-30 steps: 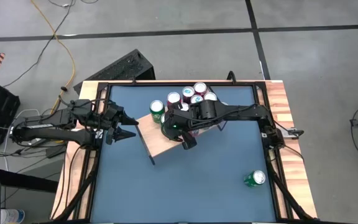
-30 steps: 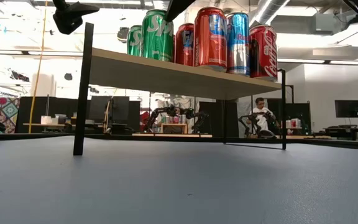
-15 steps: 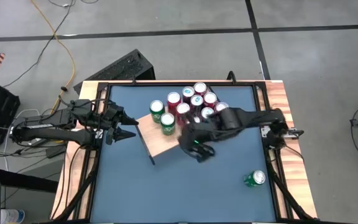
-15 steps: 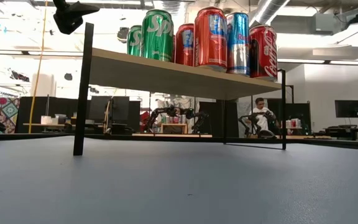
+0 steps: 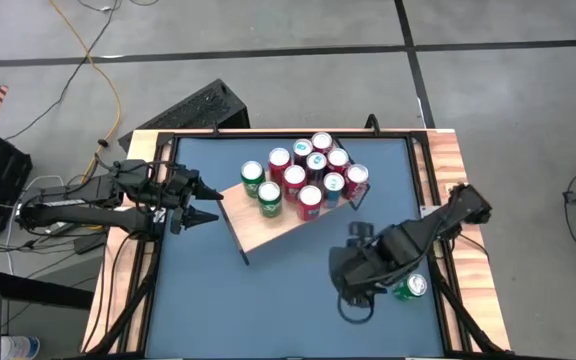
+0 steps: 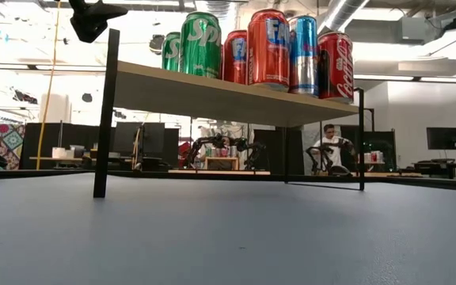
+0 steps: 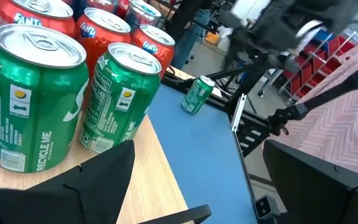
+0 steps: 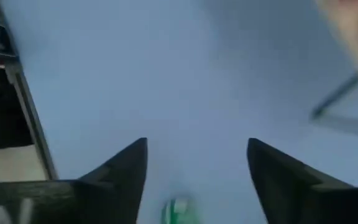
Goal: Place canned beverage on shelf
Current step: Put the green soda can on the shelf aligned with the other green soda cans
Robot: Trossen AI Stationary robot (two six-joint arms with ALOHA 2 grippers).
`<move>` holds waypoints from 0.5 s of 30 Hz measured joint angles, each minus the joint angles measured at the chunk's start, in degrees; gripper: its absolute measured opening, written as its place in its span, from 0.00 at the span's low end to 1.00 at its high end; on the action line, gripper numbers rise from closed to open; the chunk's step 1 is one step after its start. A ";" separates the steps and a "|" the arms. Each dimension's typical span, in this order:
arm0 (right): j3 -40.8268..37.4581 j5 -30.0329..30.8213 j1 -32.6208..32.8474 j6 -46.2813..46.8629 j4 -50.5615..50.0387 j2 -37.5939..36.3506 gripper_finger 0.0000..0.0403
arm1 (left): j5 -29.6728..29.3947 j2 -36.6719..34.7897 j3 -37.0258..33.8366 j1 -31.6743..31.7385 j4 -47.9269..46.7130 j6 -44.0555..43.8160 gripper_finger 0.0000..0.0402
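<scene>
The shelf, a light wood board on thin black legs, carries several upright red and green cans. Another green can stands upright on the blue tabletop near the right edge. My right gripper hovers open just left of that standing can, which shows low between its fingers; it touches nothing. My left gripper waits open at the shelf's left end, facing two green cans.
The tabletop has a raised wood and black frame along its sides. Open blue surface lies in front of the shelf. The shelf's black legs stand on the table. Beyond the table there is a room with desks and a seated person.
My right gripper has left the cans on the shelf and swung toward the table's near right, ending beside the standing green can. A red can at the shelf's front edge, earlier covered by the arm, now stands in plain sight.
</scene>
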 joint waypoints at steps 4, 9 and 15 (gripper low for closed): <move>-11.85 -2.20 1.52 13.40 0.09 -7.01 0.68 | 0.11 0.00 0.00 0.00 0.00 0.00 0.85; -27.00 -11.72 6.16 29.75 -0.06 -17.66 0.73 | 0.25 0.02 0.00 -0.02 -0.08 -0.04 0.85; -36.94 -16.62 15.23 48.24 0.30 -26.31 0.74 | -1.70 0.02 0.00 -0.02 -0.13 0.82 0.85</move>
